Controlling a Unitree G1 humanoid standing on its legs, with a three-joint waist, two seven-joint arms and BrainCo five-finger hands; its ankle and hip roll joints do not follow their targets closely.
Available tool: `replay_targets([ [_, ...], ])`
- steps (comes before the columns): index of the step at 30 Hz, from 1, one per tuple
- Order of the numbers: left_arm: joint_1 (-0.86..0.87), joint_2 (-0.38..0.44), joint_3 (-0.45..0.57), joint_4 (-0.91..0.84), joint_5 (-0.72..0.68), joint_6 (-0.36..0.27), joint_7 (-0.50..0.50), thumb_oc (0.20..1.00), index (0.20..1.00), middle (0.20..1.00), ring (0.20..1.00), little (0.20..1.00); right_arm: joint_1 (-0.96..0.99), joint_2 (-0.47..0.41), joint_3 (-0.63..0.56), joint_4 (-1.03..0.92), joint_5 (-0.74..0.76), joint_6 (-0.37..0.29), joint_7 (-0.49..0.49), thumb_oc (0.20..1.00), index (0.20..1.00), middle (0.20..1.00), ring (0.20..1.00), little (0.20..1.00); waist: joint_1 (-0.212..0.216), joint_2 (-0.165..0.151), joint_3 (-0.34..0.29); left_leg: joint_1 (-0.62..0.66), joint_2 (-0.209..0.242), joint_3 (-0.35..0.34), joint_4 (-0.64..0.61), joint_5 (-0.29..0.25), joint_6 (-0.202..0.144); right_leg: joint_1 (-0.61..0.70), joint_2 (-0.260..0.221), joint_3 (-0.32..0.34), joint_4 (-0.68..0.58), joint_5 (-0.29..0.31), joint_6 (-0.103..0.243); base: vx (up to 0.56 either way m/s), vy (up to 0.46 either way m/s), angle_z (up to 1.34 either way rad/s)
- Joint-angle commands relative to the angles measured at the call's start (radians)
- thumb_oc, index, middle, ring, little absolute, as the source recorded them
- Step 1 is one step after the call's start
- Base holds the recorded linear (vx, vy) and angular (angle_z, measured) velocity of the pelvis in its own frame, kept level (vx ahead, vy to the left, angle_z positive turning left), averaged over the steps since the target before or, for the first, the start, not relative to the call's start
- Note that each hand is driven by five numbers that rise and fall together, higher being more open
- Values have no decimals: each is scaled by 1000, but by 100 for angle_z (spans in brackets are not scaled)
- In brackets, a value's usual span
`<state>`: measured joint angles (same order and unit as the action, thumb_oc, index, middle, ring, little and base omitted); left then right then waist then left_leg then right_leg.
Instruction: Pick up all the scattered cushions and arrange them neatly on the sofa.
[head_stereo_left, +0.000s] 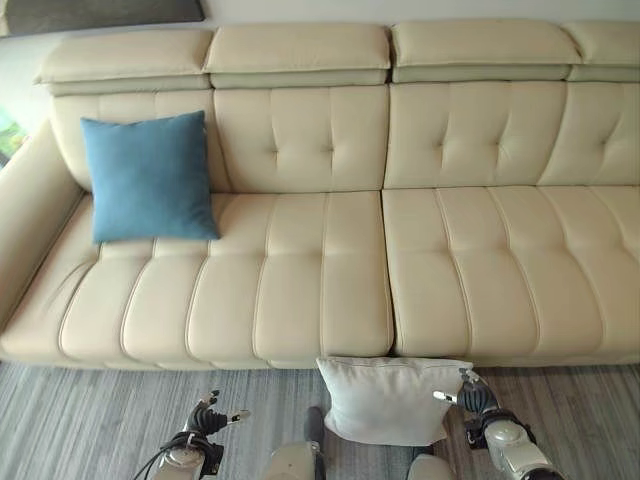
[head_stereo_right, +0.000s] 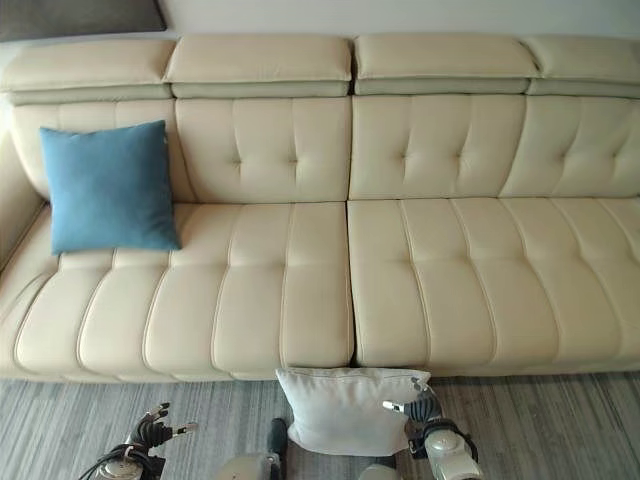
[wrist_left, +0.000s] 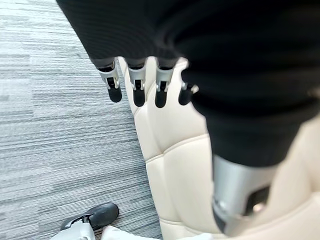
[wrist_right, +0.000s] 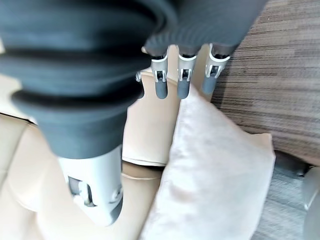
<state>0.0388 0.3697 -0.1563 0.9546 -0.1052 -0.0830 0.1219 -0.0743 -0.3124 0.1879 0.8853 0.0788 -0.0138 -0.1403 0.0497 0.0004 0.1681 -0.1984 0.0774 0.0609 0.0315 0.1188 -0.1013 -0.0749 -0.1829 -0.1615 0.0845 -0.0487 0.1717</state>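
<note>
A big cream sofa (head_stereo_left: 330, 250) along the wall, with puffy seats and a row of headrests on top. Grey striped carpet (head_stereo_left: 90, 420) in front of it.

One blue cushion (head_stereo_left: 148, 177) already up on the sofa, at the robot's left end, standing upright and leaning on the backrest. Bottom edge resting on the seat.

One white cushion (head_stereo_left: 388, 398) down on the carpet, standing on its edge against the front of the sofa, just below the gap between the two seats. Top edge touching the sofa's front.

Right hand (head_stereo_left: 474, 396) just beside the white cushion's right top corner. Fingers (wrist_right: 181, 82) straight and pointing down over the cushion (wrist_right: 212, 175) in the right wrist view, not curled round it. Thumb (wrist_right: 97, 190) sticking out apart, over the sofa seat. Holding nothing. Hard to tell if the fingertips touch the cloth.

Left hand (head_stereo_left: 205, 420) high over the carpet, well apart from both cushions. Fingers (wrist_left: 136, 87) straight and loose in the left wrist view, past the sofa's front edge (wrist_left: 170, 150). Holding nothing too.
</note>
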Motion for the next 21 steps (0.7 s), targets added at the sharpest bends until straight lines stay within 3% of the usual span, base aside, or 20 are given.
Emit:
replay_targets([
  [1, -17, 15, 4, -28, -25, -26, 26, 1000, 1000, 1000, 1000, 1000, -25, -71, 13, -65, 3, -25, -29, 1000, 1000, 1000, 1000, 1000, -3, -17, -26, -26, 31, -20, 10, -67, -14, -80, 20, -22, -22, 35, 8, -77, -127, 69],
  [3, -42, -1, -12, -22, -32, -28, 36, 1000, 1000, 1000, 1000, 1000, -34, -87, 4, -51, 17, -26, -45, 1000, 1000, 1000, 1000, 1000, -12, -14, -10, -48, 19, -22, 11, -54, -13, -86, 28, -52, -27, 38, -5, -149, -184, 43],
  [5, -62, -11, -7, -31, -45, -25, 40, 1000, 1000, 1000, 1000, 1000, -33, -93, -12, -7, 27, -25, -59, 1000, 1000, 1000, 1000, 1000, -28, -19, -17, -11, 2, 14, 23, -97, 9, -94, 37, -87, -45, 50, -21, -125, -149, 50],
  [8, -70, -9, 5, -29, -59, -25, 49, 1000, 1000, 1000, 1000, 1000, -27, -74, -31, 73, 39, -26, -77, 1000, 1000, 1000, 1000, 1000, -31, -21, -28, 48, -7, 52, -19, -114, 14, -72, 63, -116, -76, 56, -22, 0, -46, 42],
  [10, -102, 6, -6, -33, -74, -28, 59, 1000, 1000, 1000, 1000, 1000, -57, -70, -37, 92, 54, -26, -101, 1000, 1000, 1000, 1000, 1000, -34, -30, -1, -8, -17, 42, 8, -118, 20, -123, 60, -108, -46, 54, -28, -237, 8, 21],
  [11, -149, 24, -18, -39, -100, -38, 87, 1000, 1000, 1000, 1000, 1000, -124, -81, -35, 103, 75, -24, -137, 1000, 1000, 1000, 1000, 1000, -34, -30, 44, -133, -30, 37, 92, -127, 28, -252, 50, -93, 43, 52, -45, -302, 47, 12],
  [13, -163, 27, -22, -35, -108, -42, 98, 1000, 1000, 1000, 1000, 1000, -144, -87, -30, 104, 80, -25, -150, 1000, 1000, 1000, 1000, 1000, -31, -23, 51, -165, -26, 31, 124, -158, 24, -295, 50, -80, 83, 27, -45, -137, 49, -11],
  [21, -337, 63, -70, -35, -174, -63, 167, 1000, 1000, 1000, 1000, 1000, -365, -112, 19, 89, 158, -34, -243, 1000, 1000, 1000, 1000, 1000, -39, -21, 102, -552, 14, 28, 427, -228, 54, -649, 13, -26, 285, 1, -80, -131, 41, -11],
])
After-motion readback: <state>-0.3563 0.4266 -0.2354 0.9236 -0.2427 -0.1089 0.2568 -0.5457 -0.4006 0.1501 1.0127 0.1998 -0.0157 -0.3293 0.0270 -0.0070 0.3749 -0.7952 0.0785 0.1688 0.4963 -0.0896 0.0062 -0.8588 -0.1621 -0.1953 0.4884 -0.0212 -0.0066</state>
